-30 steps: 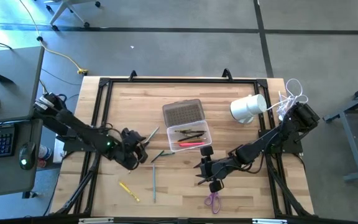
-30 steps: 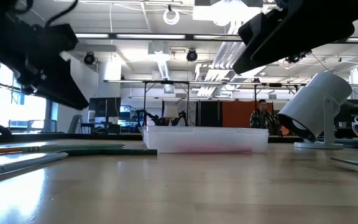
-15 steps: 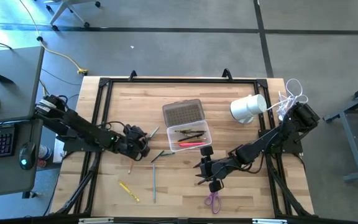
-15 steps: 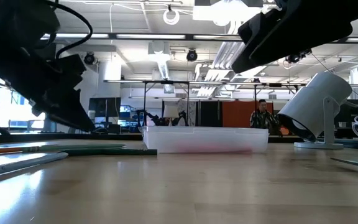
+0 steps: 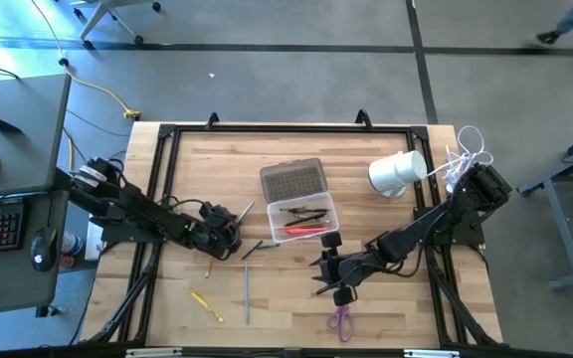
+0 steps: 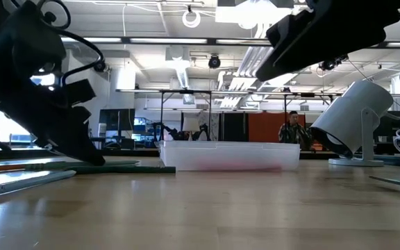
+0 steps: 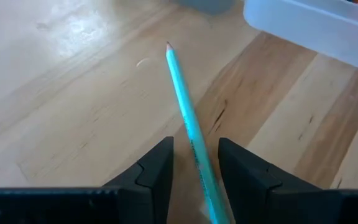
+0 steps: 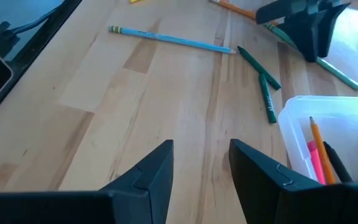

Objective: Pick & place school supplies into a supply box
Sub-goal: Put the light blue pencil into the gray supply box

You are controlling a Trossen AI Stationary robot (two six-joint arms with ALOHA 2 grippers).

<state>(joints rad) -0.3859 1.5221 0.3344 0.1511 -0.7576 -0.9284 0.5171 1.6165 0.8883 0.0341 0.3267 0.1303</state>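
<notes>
My left gripper (image 5: 227,229) (image 6: 87,153) is down at the table top, left of the clear supply box (image 5: 306,219) (image 6: 228,156). It is open, its fingers standing either side of a light green pencil (image 7: 185,106) that lies flat, tip toward the box (image 7: 309,25). Whether they touch it I cannot tell. The box holds orange, pink and dark pens (image 8: 319,146). Dark green pencils (image 8: 263,84), a blue pencil (image 8: 166,38), an orange one (image 5: 207,267) and a yellow one (image 5: 205,305) lie on the wood. Purple scissors (image 5: 339,320) lie near the front edge. My right gripper (image 5: 322,273) (image 8: 201,146) hovers open beside the box's near end.
The box's grey textured lid (image 5: 292,180) lies open on its far side. A white cylindrical object (image 5: 396,171) (image 6: 353,125) and a white cable bundle (image 5: 468,149) sit at the far right. A black frame (image 5: 162,179) borders the table. A person (image 6: 294,132) stands far behind.
My left gripper has come down from above the table to the table top, settling over the light green pencil left of the box. My right arm has stayed where it was.
</notes>
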